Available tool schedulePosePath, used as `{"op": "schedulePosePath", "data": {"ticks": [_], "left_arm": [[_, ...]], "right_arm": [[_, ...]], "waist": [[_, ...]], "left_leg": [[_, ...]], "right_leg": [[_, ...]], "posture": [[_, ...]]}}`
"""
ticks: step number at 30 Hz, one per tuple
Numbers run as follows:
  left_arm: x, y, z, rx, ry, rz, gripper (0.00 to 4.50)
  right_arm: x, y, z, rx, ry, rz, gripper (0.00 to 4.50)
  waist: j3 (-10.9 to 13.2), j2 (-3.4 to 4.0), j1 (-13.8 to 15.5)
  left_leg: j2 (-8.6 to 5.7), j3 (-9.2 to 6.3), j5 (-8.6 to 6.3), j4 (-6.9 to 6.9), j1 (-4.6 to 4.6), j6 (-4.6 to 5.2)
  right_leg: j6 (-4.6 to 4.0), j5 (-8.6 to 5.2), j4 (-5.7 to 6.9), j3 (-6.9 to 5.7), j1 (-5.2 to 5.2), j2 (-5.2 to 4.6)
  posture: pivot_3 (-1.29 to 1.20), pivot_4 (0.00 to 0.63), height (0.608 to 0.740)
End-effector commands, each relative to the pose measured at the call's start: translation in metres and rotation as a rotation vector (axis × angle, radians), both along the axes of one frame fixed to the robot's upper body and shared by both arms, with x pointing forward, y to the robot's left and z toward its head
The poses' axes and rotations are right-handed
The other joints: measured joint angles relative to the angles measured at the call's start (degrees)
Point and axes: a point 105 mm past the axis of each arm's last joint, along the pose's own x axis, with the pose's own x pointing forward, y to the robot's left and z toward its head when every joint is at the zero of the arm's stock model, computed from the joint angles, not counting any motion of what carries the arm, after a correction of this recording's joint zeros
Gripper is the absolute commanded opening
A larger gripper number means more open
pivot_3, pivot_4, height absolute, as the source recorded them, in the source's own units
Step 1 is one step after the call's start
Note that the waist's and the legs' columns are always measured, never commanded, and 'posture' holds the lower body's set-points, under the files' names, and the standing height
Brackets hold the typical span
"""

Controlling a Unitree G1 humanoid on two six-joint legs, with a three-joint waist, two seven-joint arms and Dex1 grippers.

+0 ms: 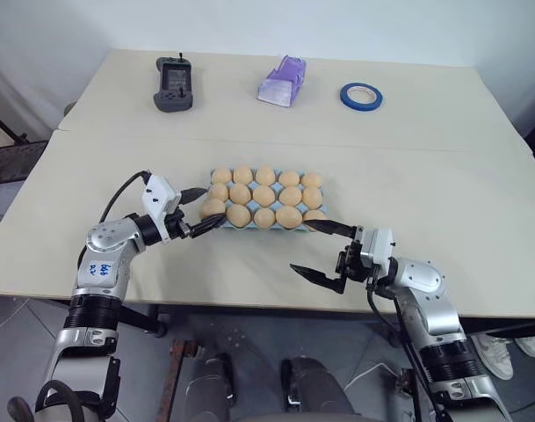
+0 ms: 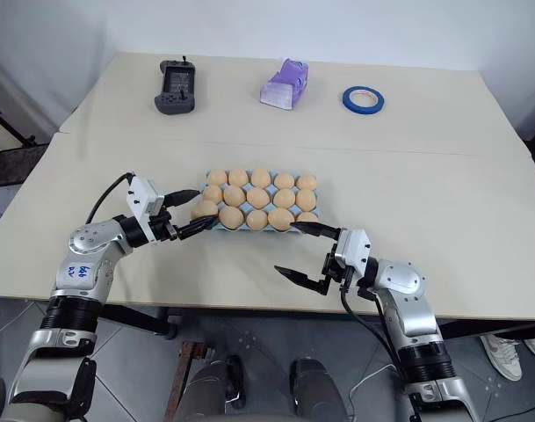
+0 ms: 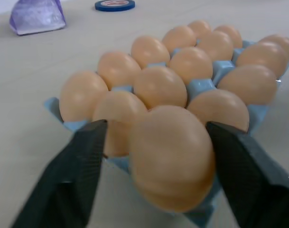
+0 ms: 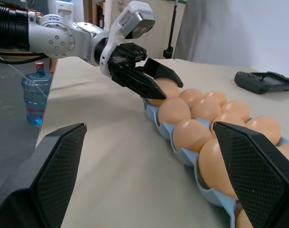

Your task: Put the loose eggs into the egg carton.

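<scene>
The beige desk point(image 1: 443, 176) carries three items along its far side, well apart from the work area: a dark grey handheld controller point(image 1: 173, 84) on the left, a lilac plastic object point(image 1: 282, 81) in the middle and a roll of blue tape point(image 1: 361, 96) on the right. A seam runs across the desk between these items and the egg carton point(image 2: 216, 227). Nothing lies between either end effector and the carton. The egg carton is a light blue moulded pulp tray sitting near the middle of the near desk section, with three rows of five cups. All fifteen cups hold eggs point(image 1: 265, 194), which are smooth, oval and pale tan-orange. The left end effector point(image 1: 199, 211) is at the carton's near left corner, fingers apart on either side of the corner egg point(image 3: 172, 156); contact with that egg cannot be determined. The right end effector point(image 1: 324, 253) sits at the carton's near right corner, fingers spread wide and holding nothing, one fingertip close to the carton edge.
</scene>
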Motion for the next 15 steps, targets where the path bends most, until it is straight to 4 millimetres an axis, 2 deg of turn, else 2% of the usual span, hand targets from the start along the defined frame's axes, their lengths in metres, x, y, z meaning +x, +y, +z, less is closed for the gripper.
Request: {"op": "schedulePosePath", "data": {"ticks": [1, 5, 11, 15], "left_arm": [[-0.004, -0.001, 0.006, 0.008, -0.041, -0.029, 4.46], [-0.013, 0.017, 0.002, 0.05, -0.048, -0.009, 4.46], [-0.045, 0.055, -0.008, 0.115, -0.018, 0.026, 4.46], [-0.055, 0.062, -0.012, 0.163, -0.026, 0.059, 4.46]], "right_arm": [[-0.003, -0.002, 0.012, 0.009, -0.057, -0.011, 4.5], [-0.003, -0.003, 0.012, 0.007, -0.055, -0.017, 4.5], [0.004, -0.021, 0.01, -0.022, -0.038, -0.067, 4.5], [0.009, -0.028, 0.01, -0.027, -0.029, -0.095, 4.5]], "waist": [[0.0, 0.0, 0.0], [0.0, 0.0, -0.2], [0.0, 0.01, -0.3], [0.0, 0.02, 0.0]], "left_leg": [[0.0, -0.01, 0.0, 0.04, 0.0, 0.0], [0.02, -0.03, -0.01, 0.06, 0.02, 0.0], [0.02, -0.03, -0.01, -0.12, 0.01, -0.01], [0.01, -0.07, -0.02, -0.17, 0.02, -0.02]], "right_leg": [[0.0, 0.0, 0.03, 0.0, 0.0, 0.0], [0.0, 0.0, 0.08, -0.01, 0.02, -0.01], [-0.04, -0.02, -0.01, 0.0, -0.02, -0.05], [-0.09, -0.05, -0.07, -0.04, -0.01, -0.12]], "posture": [[0.0, 0.15, 0.74], [0.0, 0.15, 0.74], [0.0, 0.15, 0.74], [0.0, 0.15, 0.74]]}}
